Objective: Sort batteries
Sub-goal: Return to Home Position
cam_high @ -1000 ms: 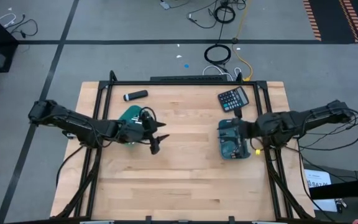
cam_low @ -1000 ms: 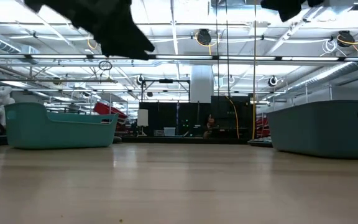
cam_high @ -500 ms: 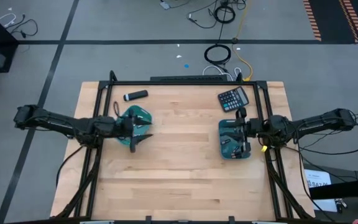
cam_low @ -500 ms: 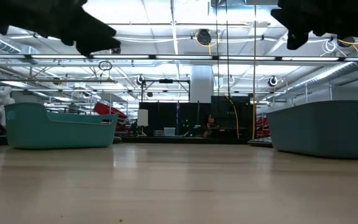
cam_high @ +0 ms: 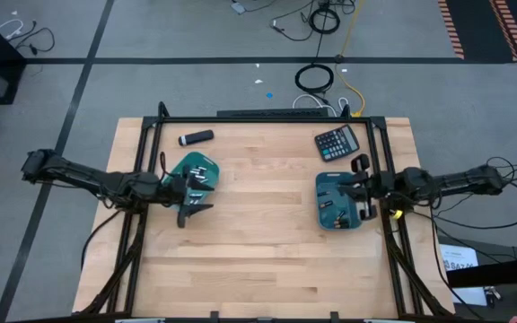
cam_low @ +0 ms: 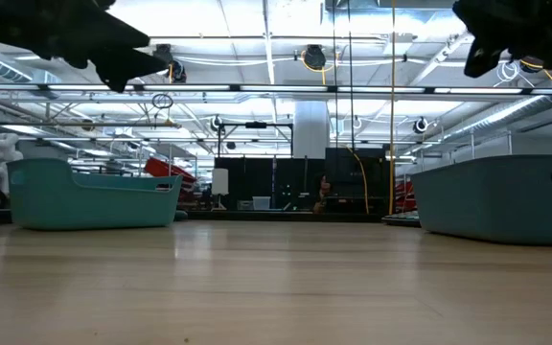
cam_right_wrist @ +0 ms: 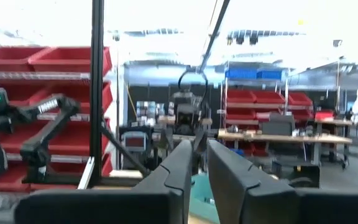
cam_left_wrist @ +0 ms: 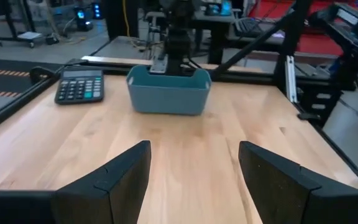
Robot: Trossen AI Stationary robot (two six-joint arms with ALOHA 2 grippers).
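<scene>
- Pulled back since a second ago, the left gripper [cam_high: 200, 199] - then out past its tray - now hangs at the left tray's [cam_high: 185, 165] near corner, fingers spread wide and empty.
- Silvery batteries [cam_high: 201, 172] lie in that tray; darker ones show in the right tray [cam_high: 323, 187].
- Over the right tray's outer edge sits the right gripper [cam_right_wrist: 199, 149] - fingers nearly together, holding nothing.
- Farther back on the table [cam_high: 267, 260] lie a calculator [cam_high: 337, 142] and a black marker [cam_high: 196, 137].
</scene>
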